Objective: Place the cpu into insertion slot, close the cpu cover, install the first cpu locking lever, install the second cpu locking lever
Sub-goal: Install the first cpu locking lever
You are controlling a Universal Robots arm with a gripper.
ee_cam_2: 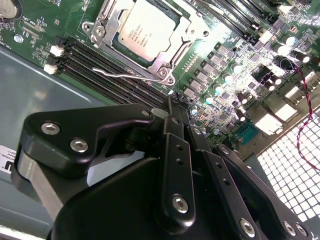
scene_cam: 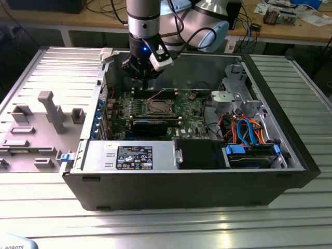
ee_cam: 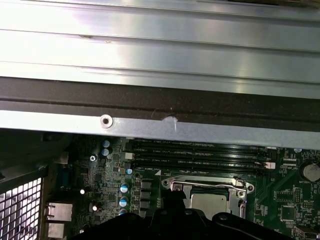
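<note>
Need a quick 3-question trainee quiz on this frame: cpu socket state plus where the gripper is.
1. True or false: the cpu sits in the insertion slot.
2. The gripper is: A) above the motherboard, inside the case; B) over the grey tray outside; C) touching the blue cables.
3. Fill in: the cpu cover lies ___ over the cpu.
Key: 1 true; 2 A; 3 closed.
</note>
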